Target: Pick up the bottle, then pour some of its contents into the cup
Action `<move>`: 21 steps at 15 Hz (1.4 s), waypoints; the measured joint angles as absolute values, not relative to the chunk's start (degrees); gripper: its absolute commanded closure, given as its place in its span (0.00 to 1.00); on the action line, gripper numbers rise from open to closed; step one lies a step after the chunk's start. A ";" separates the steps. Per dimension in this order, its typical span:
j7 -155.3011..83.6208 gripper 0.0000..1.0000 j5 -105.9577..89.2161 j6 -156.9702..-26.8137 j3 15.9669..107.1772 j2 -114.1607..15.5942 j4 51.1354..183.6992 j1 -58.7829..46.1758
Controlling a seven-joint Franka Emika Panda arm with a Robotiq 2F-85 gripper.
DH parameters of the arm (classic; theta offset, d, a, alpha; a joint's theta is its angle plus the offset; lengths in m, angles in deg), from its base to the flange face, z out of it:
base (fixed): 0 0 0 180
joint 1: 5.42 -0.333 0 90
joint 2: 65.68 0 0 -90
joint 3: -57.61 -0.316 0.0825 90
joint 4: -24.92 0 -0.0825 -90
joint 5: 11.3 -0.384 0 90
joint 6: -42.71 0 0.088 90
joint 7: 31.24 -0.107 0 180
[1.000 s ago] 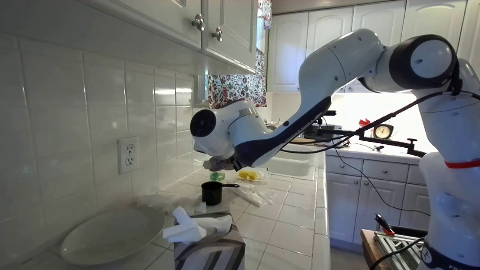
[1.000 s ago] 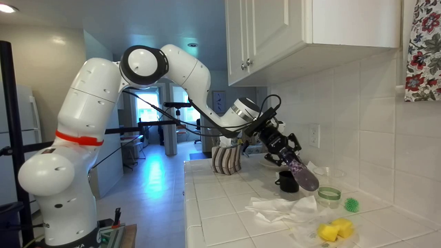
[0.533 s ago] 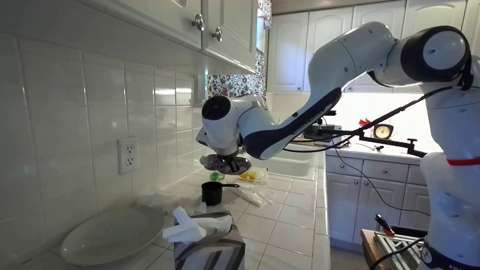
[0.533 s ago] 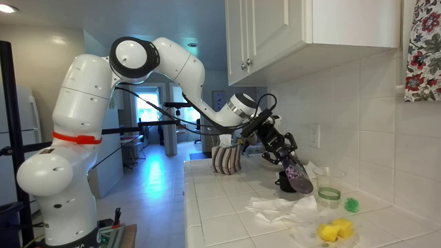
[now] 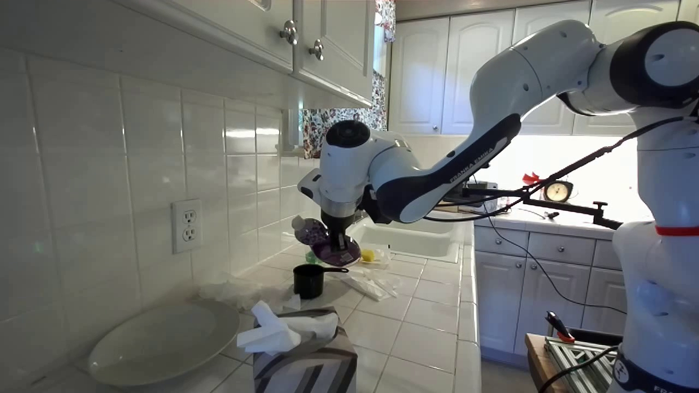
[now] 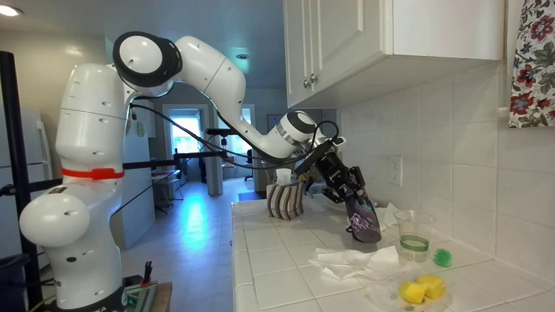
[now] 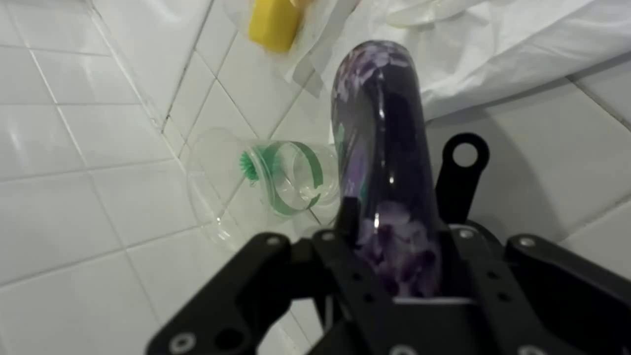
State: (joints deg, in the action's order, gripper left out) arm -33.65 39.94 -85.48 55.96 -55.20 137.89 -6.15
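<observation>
I count one bottle (image 6: 364,219), tilted and held above the counter (image 5: 415,338), and my gripper (image 7: 397,231) pinches it between two fingers (image 7: 350,217). On the counter are one black cup (image 5: 308,282), one green-banded clear tumbler (image 6: 415,238), one green spiky ball (image 6: 442,258), two yellow lumps (image 6: 412,292), one striped tissue box (image 5: 306,365) and one white plate (image 5: 164,344). In an exterior view the plate shows whole at the near left, the cup stands upright on the far side of the tissue box, and the bottle's small pale end (image 5: 297,222) sticks out left of my fingers. In an exterior view the bottle's broad dark end (image 6: 367,234) hangs downward and nearly hides the cup; the tumbler stands to the right, with the ball and lumps nearer. The wrist view shows the cup's handle (image 7: 463,172), with a round hole at its tip, right of the bottle, while the cup's body is mostly hidden by my gripper. Whether the bottle is directly over the cup, I cannot tell.
</observation>
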 measured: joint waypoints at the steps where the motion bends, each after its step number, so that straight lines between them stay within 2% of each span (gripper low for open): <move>1: -34.21 0.92 39.26 -86.66 56.10 -56.12 138.89 -6.12; 13: -36.70 0.92 31.59 -89.20 55.75 -65.92 148.90 -6.35; 21: -36.70 0.92 31.62 -100.29 55.29 -68.51 154.57 -6.96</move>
State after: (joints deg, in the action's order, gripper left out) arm -36.70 31.62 -100.29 55.29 -68.51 154.57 -6.96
